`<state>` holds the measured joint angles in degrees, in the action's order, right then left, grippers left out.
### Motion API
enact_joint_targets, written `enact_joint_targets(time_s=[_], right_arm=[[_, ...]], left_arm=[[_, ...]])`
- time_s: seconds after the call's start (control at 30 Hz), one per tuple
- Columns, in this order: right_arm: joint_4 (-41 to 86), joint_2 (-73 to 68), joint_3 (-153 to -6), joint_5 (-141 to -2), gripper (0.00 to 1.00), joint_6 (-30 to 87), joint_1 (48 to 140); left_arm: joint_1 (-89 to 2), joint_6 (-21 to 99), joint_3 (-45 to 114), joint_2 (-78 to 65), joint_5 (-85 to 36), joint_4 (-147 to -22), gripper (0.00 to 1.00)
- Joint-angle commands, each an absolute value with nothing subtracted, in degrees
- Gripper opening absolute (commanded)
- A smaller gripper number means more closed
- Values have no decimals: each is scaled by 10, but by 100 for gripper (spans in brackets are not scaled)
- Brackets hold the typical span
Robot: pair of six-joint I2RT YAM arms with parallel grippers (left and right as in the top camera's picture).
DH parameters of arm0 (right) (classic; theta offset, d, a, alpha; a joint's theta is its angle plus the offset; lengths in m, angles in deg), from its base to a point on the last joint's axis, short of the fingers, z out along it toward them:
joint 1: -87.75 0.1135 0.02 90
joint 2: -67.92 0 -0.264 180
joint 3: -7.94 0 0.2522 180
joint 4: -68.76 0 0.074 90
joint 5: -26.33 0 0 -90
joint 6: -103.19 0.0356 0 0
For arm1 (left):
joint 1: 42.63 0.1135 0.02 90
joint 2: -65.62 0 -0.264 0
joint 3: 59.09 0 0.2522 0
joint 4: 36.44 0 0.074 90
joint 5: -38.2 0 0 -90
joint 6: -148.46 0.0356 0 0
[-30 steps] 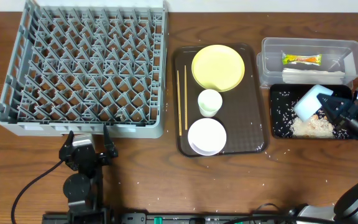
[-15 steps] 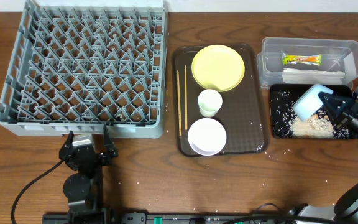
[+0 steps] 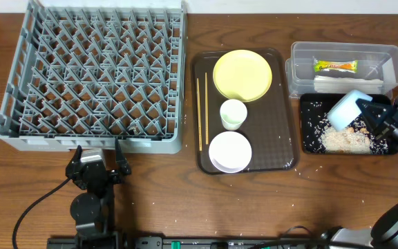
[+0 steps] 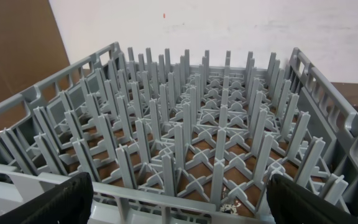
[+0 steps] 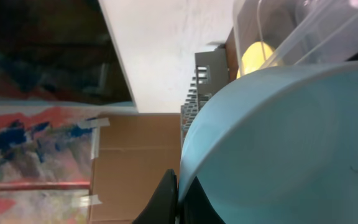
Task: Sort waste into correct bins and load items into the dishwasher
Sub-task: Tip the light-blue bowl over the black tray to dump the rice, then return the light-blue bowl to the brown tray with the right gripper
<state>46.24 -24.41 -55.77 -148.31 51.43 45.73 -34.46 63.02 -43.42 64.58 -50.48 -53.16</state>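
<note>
Right hand (image 3: pixel 366 112): clamped on the rim of the light-blue bowl (image 3: pixel 345 108). The bowl is tipped on its side above the black tray (image 3: pixel 309 135). Rice heap (image 3: pixel 345 140) lies in the tray directly beneath the hand. Clear tub (image 3: pixel 392 54) is just beyond it, holding the snack wrapper (image 3: pixel 335 66) and paper strip (image 3: pixel 347 83).

Left hand (image 3: pixel 99 152): fingers spread, nothing between them, over the tabletop (image 3: pixel 254 207). Near edge of the dish rack (image 3: pixel 95 76) is just ahead of it.
</note>
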Motion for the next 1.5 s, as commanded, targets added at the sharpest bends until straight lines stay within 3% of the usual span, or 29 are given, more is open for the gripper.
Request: enact_joint_targets(time_s=[0.0, 0.43, 0.67, 0.83, 0.93, 1.17, 1.27, 1.47], right_arm=[[483, -239, -557, -1465, 1, 532, 468], [533, -226, -557, -1497, 1, 542, 497], [557, -179, -557, -1432, 1, 542, 606], [554, -125, -557, -1344, 2, 524, 732], [491, -91, -580, -1274, 2, 467, 801], [116, -77, -760, -941, 1, 287, 916], [48, -77, -823, -822, 1, 274, 973], [-2, -82, -847, -715, 1, 275, 1059]], left_arm=[[-343, 634, -451, 645, -510, -542, 90], [-343, 634, -451, 645, -510, -542, 90], [-343, 634, -451, 645, -510, -542, 90], [-343, 634, -451, 645, -510, -542, 90], [-343, 634, -451, 645, -510, -542, 91], [-343, 634, -451, 645, -510, -542, 90], [-343, 634, -451, 645, -510, -542, 91], [-343, 634, -451, 645, -510, -542, 90]])
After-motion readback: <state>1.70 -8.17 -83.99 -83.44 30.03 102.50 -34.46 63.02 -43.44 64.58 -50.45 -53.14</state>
